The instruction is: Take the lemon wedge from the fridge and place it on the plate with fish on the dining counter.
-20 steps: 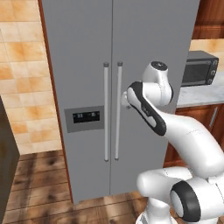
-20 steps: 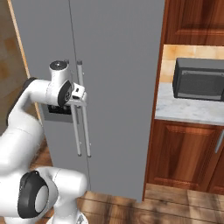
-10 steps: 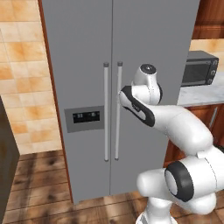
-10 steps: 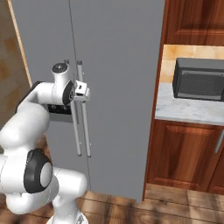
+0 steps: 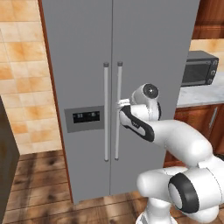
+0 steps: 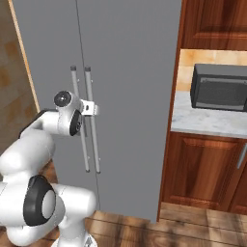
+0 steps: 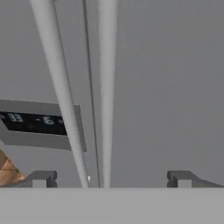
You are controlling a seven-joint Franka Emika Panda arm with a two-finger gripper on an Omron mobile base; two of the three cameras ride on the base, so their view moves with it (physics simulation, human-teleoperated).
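Tall grey two-door fridge [image 5: 87, 65] stands shut, both doors closed, two long vertical bar handles running side by side down the middle seam: left handle [image 5: 106, 111], right handle [image 5: 117, 109]. Dark display panel [image 5: 84, 117] sits on the left door, beside the handles at about mid height. White arm's two-finger gripper [image 6: 93, 109] is raised to handle height and points at the fridge front, just at the right handle; contact can't be told from the base views. In the hand view the fingertips [image 7: 41, 178] stand wide apart with nothing between the pads, both bar handles [image 7: 105, 87] rising in the gap between them, so the hand is open and empty. Lemon wedge can't be seen with the doors closed. To the right of the fridge, a dark grey microwave [image 6: 219, 87] sits on a pale marbled counter top [image 6: 202, 120] over dark reddish wooden cabinets [image 6: 202, 169]. Left of the fridge is an orange-tan tiled wall [image 5: 22, 78]. Floor is brown wooden planks [image 5: 39, 188].
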